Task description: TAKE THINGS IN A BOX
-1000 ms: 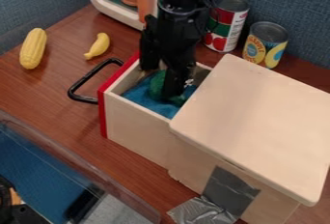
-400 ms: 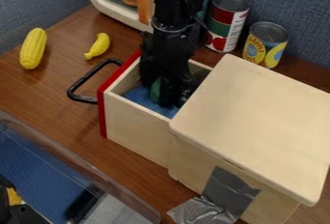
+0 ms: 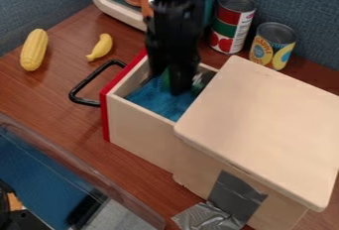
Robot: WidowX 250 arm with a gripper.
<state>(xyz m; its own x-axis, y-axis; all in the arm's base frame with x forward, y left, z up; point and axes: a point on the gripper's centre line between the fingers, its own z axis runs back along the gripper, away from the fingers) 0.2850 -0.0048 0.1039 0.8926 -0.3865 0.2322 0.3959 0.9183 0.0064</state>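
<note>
Green toy (image 3: pixel 165 79) is seen low in the open wooden drawer (image 3: pixel 140 132), right between the fingers of the black gripper (image 3: pixel 169 84). The fingers are dipped down into the drawer and a gap is seen between their tips, but it cannot be told if the green toy is pinched or just sits there. Under and around the fingertips, the drawer bottom is covered by soft blue cloth (image 3: pixel 162 106).

On the camera's left of the fingers, the drawer is closed in by a red front (image 3: pixel 104 120), and a black handle (image 3: pixel 78 86) is fixed to it. Farther out past the handle, a yellow toy banana (image 3: pixel 101 47) and a bigger yellow toy corn (image 3: pixel 33 50) are laid on the brown table (image 3: pixel 66 102).

On the camera's right of the fingers, the rest of the box is topped by a flat wooden lid (image 3: pixel 265 130). Gray tape (image 3: pixel 235 199) is stuck low on its side. Behind the fingers, a tall red and green can (image 3: pixel 232 23) is stood up near a shorter can with a yellow label (image 3: pixel 272 45). A white toy oven (image 3: pixel 119 13) is placed behind the fingers too.
</note>
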